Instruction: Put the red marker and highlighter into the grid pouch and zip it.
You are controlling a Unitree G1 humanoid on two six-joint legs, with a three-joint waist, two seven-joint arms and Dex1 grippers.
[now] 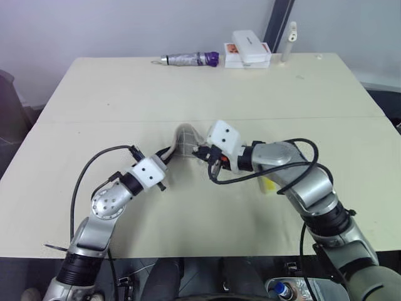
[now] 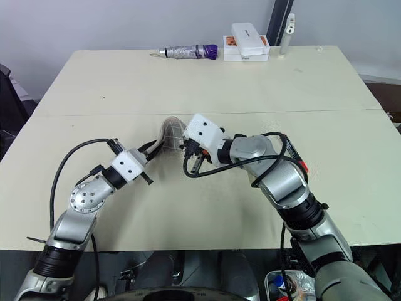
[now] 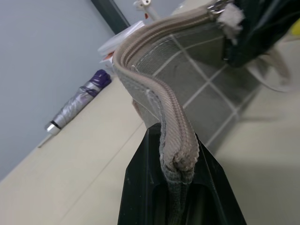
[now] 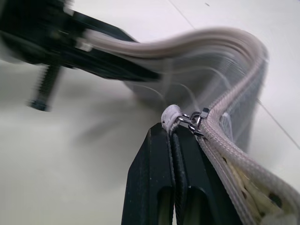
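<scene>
Two grippers meet on the pouch [image 1: 185, 139] at mid-frame of the head views, and you have it lifted between them, bent into an arch above the table [image 1: 188, 88].

Left gripper [image 1: 168, 152]: clamped on one end of the pouch. In the left wrist view you see its black fingers [image 3: 140, 187] pinching the beige zipper tape where it ends, grey grid fabric running away toward the upper right of that frame.

Right gripper [image 1: 202, 152]: closed too. In the right wrist view its fingers [image 4: 150, 187] pinch the zipper pull [image 4: 170, 115], a small grey tab linked by silver rings to the slider on the zipper line. Behind the slider, toward the lower right of that frame, the zipper gapes and something pale shows inside; you cannot tell what it is.

Highlighter [image 1: 268, 186]: a bit of yellow lies on the table in the left eye view, right of centre, just below the right forearm and mostly hidden by it.

Upper edge of the head views: a silver tube [image 1: 188, 59] with a purple cap lies left of a white box [image 1: 249, 45] stacked on a flatter white and orange one. A white stick-like item [image 1: 289, 41] stands beside the box.
</scene>
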